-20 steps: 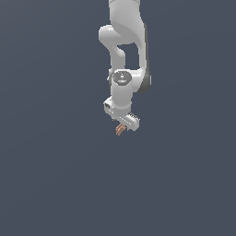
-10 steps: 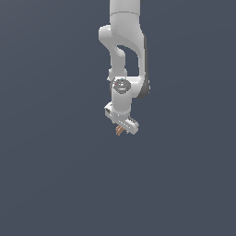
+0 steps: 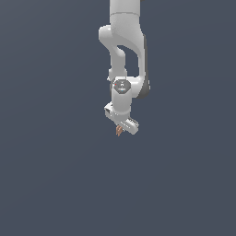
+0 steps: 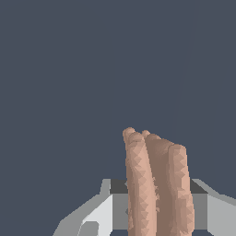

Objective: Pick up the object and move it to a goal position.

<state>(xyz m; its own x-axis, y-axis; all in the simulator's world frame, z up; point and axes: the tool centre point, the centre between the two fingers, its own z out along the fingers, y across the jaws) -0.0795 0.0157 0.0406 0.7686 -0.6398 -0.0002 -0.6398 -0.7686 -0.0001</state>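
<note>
Showing the hand (image 3: 122,130) clamped on the object (image 4: 156,184) — pickup was judged complete; carriage to the unseen goal remained.

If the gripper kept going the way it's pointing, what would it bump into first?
Nothing that shows. The gripper points downward, shut on the orange-brown object, and in both views only plain dark background lies beyond the object's tip. Depth is hard to judge, so a surface could be there unseen.

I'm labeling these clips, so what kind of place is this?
Most likely a bare simulated test scene: a flat grey backdrop with no furniture, one white arm, and its gripper holding an orange-brown object.
</note>
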